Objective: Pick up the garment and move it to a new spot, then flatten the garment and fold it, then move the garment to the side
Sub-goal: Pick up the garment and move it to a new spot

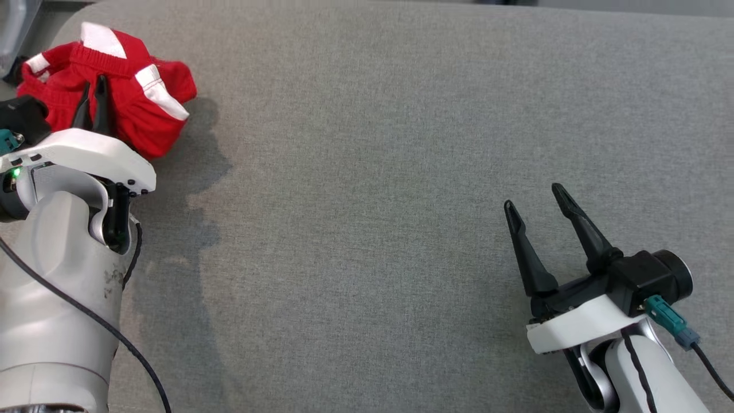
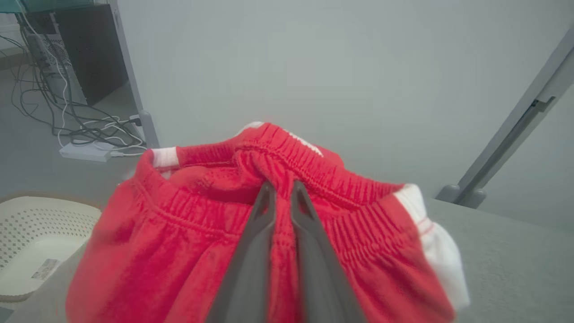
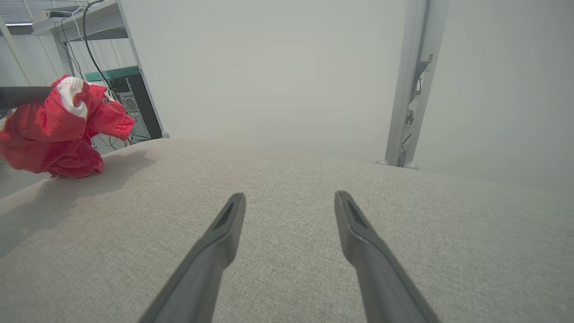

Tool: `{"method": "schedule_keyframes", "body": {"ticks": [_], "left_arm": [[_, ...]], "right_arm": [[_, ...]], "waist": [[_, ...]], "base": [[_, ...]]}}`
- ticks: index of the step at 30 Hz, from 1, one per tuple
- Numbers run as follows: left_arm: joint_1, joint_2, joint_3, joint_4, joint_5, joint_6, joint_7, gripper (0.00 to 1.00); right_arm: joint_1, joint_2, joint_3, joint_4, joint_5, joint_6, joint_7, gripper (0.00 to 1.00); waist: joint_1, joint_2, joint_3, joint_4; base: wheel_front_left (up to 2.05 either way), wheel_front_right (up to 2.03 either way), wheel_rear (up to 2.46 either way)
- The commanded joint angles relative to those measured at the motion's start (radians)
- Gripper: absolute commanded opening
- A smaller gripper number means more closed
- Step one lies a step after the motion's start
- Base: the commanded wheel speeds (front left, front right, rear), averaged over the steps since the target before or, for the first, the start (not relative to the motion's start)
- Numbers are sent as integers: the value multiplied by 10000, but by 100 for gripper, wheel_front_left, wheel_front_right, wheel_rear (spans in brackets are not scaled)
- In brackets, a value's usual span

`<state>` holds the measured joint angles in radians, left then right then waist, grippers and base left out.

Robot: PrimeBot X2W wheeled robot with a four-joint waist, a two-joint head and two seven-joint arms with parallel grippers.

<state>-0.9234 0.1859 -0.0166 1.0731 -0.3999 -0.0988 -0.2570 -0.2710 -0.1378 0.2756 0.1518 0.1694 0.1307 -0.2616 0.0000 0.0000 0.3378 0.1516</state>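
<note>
While the left gripper (image 2: 281, 185) pinches the red shorts (image 2: 179, 233) at the waistband, the right gripper (image 1: 532, 196) hangs spread wide above the grey surface (image 1: 373, 172).

The left gripper (image 1: 94, 86) and right gripper (image 1: 532, 197) each carry two long, tapered black fingers on a white moulded wrist shell (image 1: 573, 330). The pale grey cylindrical left forearm (image 1: 57, 287) bears dark scuffs (image 1: 112, 278) at 3 o'clock and a thin black cable (image 1: 92, 318). A teal plug connector (image 1: 665, 318) sits at 5 o'clock of the black right camera housing (image 1: 654, 278).
</note>
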Motion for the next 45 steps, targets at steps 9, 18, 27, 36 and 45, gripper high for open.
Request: {"method": "schedule_keyframes", "body": {"ticks": [9, 18, 27, 36, 45], "left_arm": [[1899, -239, 46, -3518, 623, -110, -78, 0], [2772, -505, -1069, -4982, 1344, -198, -55, 0], [2876, -688, -2338, -5363, 1754, -276, 23, 0], [3170, -611, -3750, -4608, 2510, -304, -37, 0], [3444, -806, -4159, -2547, 2524, -299, -67, 0]], "right_arm": [[529, 354, -152, 96, 144, 4, -51, 100], [853, 558, -396, 36, 163, 4, -52, 100], [867, 687, -521, -15, 236, 4, -51, 100], [933, 788, -612, -43, 288, 4, -52, 100], [1008, 832, -479, 44, 322, 4, -51, 100]], "waist": [[0, 0, -1314, -762], [0, 0, -1788, -2058], [0, 0, -1673, -3322], [0, 0, -1594, -4101], [0, 0, -1671, -4258]], "base": [[0, 0, 0], [0, 0, 0], [0, 0, 0], [0, 0, 0], [0, 0, 0]]}}
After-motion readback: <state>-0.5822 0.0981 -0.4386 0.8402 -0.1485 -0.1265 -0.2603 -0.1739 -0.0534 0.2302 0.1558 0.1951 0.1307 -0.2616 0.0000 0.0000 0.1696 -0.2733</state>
